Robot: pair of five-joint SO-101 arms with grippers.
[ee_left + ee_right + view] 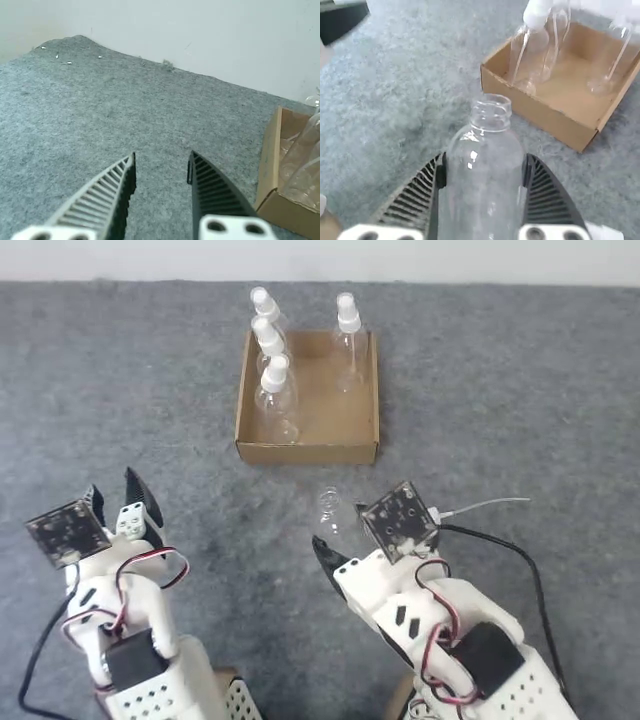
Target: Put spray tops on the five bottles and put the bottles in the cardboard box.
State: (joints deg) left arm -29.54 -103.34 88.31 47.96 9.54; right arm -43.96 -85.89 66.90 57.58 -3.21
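**Open bottle** [329,506]: clear, no spray top on it. It is seen just below centre in the high view, apart from the box's front wall, and at lower centre in the right wrist view [488,130].

**Right gripper** [338,532] [483,167]: its fingers are pinched on the body of the open bottle, one on each side.

**Loose spray top** [482,506]: laid on the carpet to the right of the right gripper, its thin tube pointing right.

**Cardboard box** [308,452] [540,111] [268,165]: placed at upper centre of the high view.

**Capped bottles**: four are stood in the box. Three [263,308] [267,338] [275,388] are lined along its left side, and one [347,325] is in its upper right corner.

**Left gripper** [116,498] [162,160]: found at lower left of the high view, fingers spread and nothing held, over the grey carpet [500,390].
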